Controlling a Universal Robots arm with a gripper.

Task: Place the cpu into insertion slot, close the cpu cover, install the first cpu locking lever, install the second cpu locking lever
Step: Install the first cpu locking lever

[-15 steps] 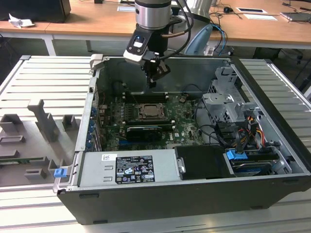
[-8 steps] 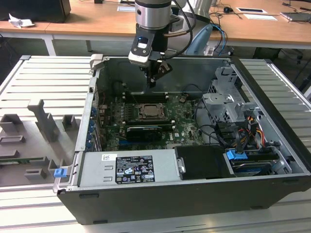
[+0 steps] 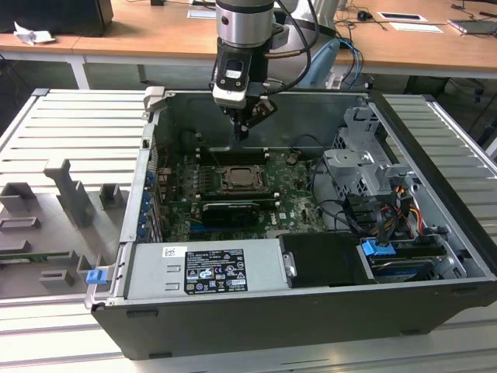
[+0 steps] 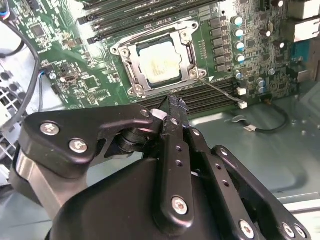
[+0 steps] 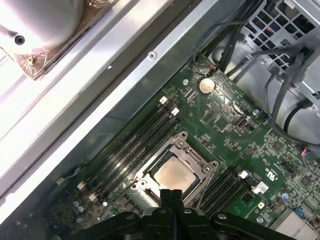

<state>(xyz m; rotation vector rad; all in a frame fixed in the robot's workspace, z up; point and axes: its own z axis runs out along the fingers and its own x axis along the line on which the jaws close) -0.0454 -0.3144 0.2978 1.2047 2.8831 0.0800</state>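
The cpu (image 4: 159, 62) lies flat in the motherboard socket, its pale metal face showing through the window of the silvery cpu cover (image 4: 189, 52), which lies down around it. A thin metal lever (image 4: 220, 90) juts out from one socket corner over the memory slots. My gripper (image 4: 175, 102) hangs above the board just beside the socket, fingers shut together with nothing between them. In the first wrist view the shut gripper (image 5: 171, 192) sits right at the edge of the cpu (image 5: 174, 173). In the exterior view the gripper (image 3: 241, 134) hovers a little behind the cpu (image 3: 239, 179).
The open computer case has a tall rear wall (image 3: 311, 116) close behind the gripper. A drive cage (image 3: 365, 167) and cable bundles (image 3: 373, 221) fill the exterior view's right. The labelled power supply (image 3: 206, 268) sits in front. Memory slots (image 5: 132, 145) flank the socket.
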